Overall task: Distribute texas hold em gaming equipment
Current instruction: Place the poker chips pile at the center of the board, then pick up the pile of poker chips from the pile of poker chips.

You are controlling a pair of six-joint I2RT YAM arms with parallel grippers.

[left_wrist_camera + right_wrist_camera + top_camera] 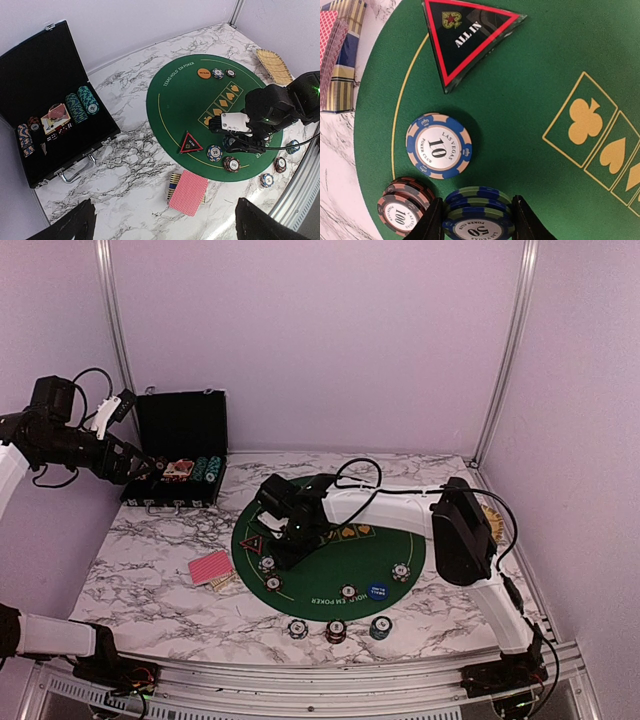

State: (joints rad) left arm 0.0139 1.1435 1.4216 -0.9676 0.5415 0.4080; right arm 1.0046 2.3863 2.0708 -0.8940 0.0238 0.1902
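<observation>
Looking through the right wrist view, I see the right pincer (477, 222) clamped on a 50 stack (479, 202) of teal chips, its fingers (434, 222) pressed against either side. That stack stands near the left edge of the mat (530, 65). Just beside it are a 100 stack (402, 210) and 1 flat 10 chip (439, 146). The marker (470, 37), lettered ALL IN, lies flat a little beyond them, touching neither.

From above, the mat sits mid-worktop (150, 570), nearer the near edge. The cards (210, 567) lie off the mat, between it and the worktop's left edge. A row of 3 chip stacks sits on the marble along the near edge. The blue button (375, 590) rests near the mat's near edge, and the orange button (204, 73) near its far edge.

My left pincer (162, 222) hangs high on the left, fingers spread wide apart with nothing between them. The case (45, 65) stands open at the far-left corner, with teal stacks (82, 102) on edge inside.
</observation>
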